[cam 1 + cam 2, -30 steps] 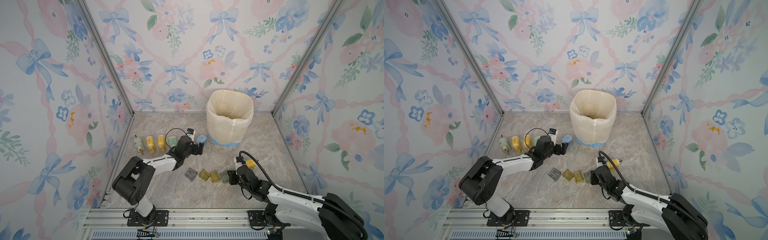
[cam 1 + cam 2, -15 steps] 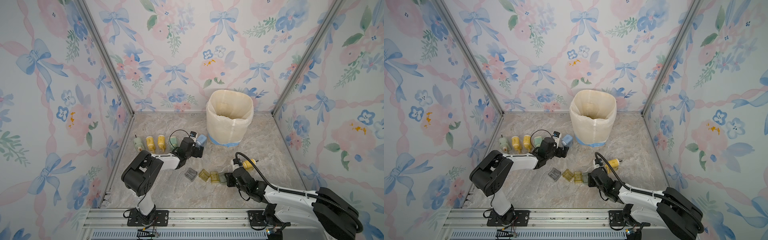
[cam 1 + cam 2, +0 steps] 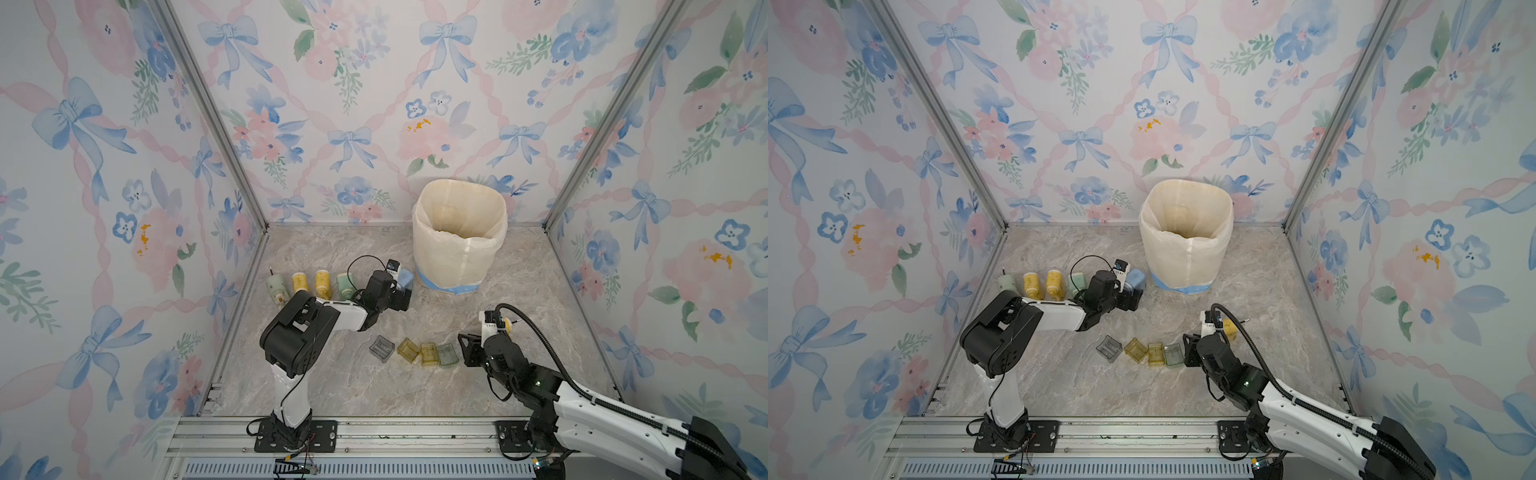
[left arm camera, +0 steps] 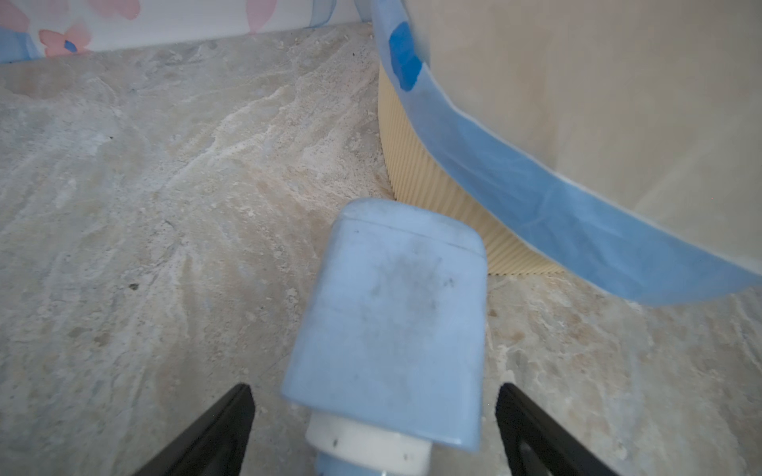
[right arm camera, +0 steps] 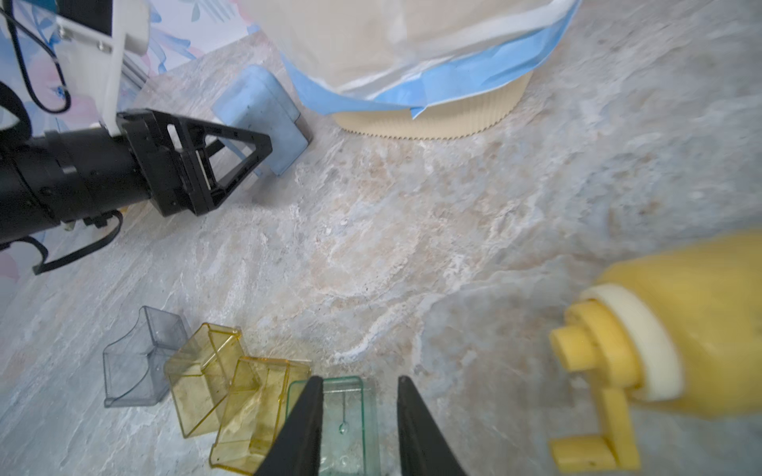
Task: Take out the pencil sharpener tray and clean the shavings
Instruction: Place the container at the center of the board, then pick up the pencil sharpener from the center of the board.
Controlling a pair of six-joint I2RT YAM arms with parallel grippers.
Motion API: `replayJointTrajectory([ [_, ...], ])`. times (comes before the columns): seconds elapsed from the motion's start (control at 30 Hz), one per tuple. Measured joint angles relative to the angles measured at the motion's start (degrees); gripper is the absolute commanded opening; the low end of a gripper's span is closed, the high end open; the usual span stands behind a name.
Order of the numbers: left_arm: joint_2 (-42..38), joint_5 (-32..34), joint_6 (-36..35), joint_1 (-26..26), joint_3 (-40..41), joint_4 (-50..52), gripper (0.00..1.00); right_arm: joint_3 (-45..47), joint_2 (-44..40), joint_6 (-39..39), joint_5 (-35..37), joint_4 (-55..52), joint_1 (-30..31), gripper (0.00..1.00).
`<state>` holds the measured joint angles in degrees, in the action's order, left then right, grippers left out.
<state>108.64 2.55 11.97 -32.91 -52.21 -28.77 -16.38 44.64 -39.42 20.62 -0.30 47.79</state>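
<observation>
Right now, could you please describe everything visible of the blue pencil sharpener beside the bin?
The blue pencil sharpener is a pale blue plastic-looking box with rounded corners, grey smudges on its upper face and a white collar at one end. It lies flat on the table, beside the bin's ribbed base. The open left end effector straddles its collared end without touching.

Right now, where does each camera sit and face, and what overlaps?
Top view: high above the front rail, looking down at bin, left arm, right arm.
Top view: alongside, same aim, same things, tray row.
Left wrist: behind left gripper, facing blue sharpener, bin.
Right wrist: behind right gripper, over green tray, facing left gripper.
Shared by all: bin, blue sharpener.
</observation>
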Motion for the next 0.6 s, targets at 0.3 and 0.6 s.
replayJointTrajectory([
  [0.3,2.8,-3.6,0.0,1.9,-0.7,-3.1,0.89,0.0,-8.8,0.8,0.9,-7.8,-4.3,0.41],
  [0.6,5.4,-5.6,0.1,1.9,-2.6,-4.6,0.8,0.0,-11.2,1.3,0.5,-10.3,-6.7,0.53],
])
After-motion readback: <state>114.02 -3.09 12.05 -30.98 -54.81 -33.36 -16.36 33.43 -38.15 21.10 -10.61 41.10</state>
